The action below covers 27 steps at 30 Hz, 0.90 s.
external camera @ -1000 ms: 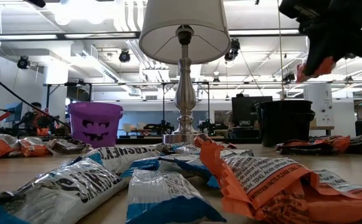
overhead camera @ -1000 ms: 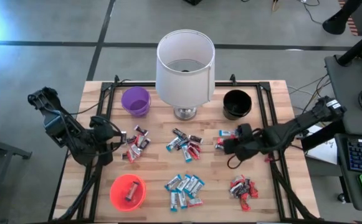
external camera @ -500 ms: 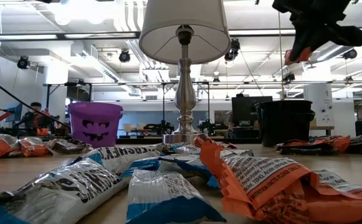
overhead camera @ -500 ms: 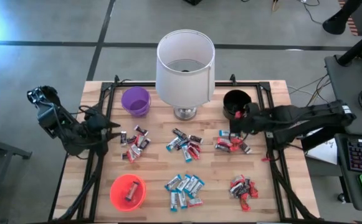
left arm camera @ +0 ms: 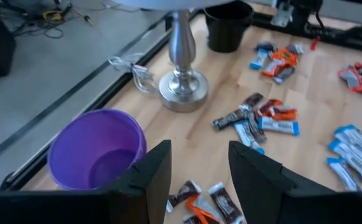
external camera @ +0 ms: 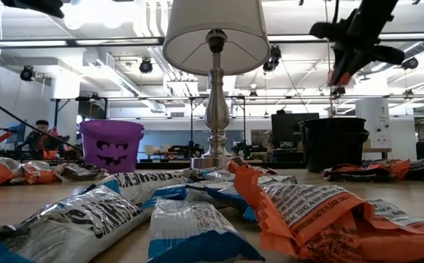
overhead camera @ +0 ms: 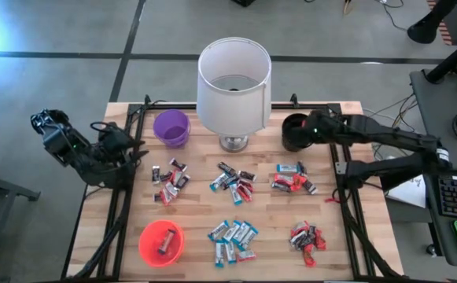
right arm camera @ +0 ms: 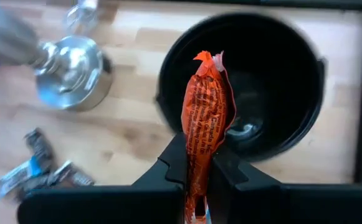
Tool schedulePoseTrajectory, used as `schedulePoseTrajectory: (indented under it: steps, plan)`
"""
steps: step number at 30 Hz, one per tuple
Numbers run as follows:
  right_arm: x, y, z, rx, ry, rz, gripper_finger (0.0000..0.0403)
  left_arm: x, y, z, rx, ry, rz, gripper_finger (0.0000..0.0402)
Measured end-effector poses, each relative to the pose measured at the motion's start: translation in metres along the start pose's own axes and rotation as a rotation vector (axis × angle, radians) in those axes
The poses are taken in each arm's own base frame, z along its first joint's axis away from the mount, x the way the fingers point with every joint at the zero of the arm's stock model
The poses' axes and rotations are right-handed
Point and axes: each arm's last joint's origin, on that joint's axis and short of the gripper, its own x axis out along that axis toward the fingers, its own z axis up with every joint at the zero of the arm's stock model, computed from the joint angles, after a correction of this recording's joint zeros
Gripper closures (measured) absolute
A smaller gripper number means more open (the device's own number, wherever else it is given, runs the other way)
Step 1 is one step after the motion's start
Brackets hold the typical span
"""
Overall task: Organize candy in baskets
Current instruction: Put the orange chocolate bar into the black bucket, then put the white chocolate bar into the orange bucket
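The right tool [right arm camera: 199, 171], pinching an orange-wrapped candy [right arm camera: 204, 118], has swung from the bench's scattered piles to above the black basket [right arm camera: 293, 74], probably ready for release.

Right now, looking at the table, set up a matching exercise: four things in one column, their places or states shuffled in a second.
Things:
1. round purple basket
2. round black basket
3. round orange-red basket
4. right gripper

States:
A. one candy inside
B. shut on an orange-wrapped candy bar
C. empty inside
D. under the right gripper

Pairs: 1-C, 2-D, 3-A, 4-B
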Motion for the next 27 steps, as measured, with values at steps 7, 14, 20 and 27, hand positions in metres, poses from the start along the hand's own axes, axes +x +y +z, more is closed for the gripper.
schedulePoseTrajectory:
  steps: [7, 14, 20, 27]
  plan:
    - [0.016, -0.012, 0.021, -0.027, 0.063, -0.025, 0.0383, -0.003, 0.008, 0.002, -0.025, -0.079, 0.041, 0.0259]
    - [0.033, -0.011, 0.033, -0.068, 0.102, 0.007, 0.0381, -0.002, 0.008, 0.003, -0.028, -0.091, 0.049, 0.0259]
    - [0.039, -0.007, 0.038, -0.106, 0.115, 0.0, 0.0353, 0.0, 0.001, 0.002, 0.011, -0.054, 0.035, 0.0255]
    - [0.036, 0.0, 0.047, -0.14, 0.094, 0.005, 0.0305, 0.001, -0.001, 0.002, 0.013, -0.053, 0.037, 0.0236]
